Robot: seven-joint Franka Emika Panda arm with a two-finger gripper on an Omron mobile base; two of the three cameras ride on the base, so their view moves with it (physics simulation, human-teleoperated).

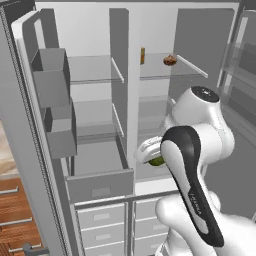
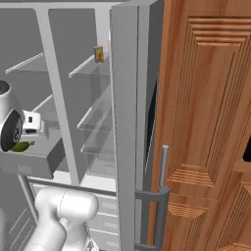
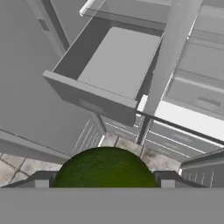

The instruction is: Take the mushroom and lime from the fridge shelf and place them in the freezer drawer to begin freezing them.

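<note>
My gripper (image 3: 105,180) is shut on the lime (image 3: 105,168), a dark green ball that bulges between the two dark fingertips. In the left base view the lime (image 1: 158,161) hangs in the gripper (image 1: 151,156) just right of the open freezer drawer (image 1: 100,186), near its front corner. The drawer (image 3: 118,61) is pulled out and its grey box holds nothing. High on the right fridge shelf (image 1: 155,71) sits the brown mushroom (image 1: 170,60). From the right base view the lime (image 2: 20,145) shows under the hand, above the drawer (image 2: 29,165).
A narrow yellow-brown upright item (image 1: 142,55) stands on the shelf left of the mushroom. Grey door bins (image 1: 50,75) line the open left door. Pale stacked drawers (image 1: 100,220) sit below the freezer drawer. The right fridge door edge (image 2: 125,122) and a wooden cabinet (image 2: 211,122) close off the right.
</note>
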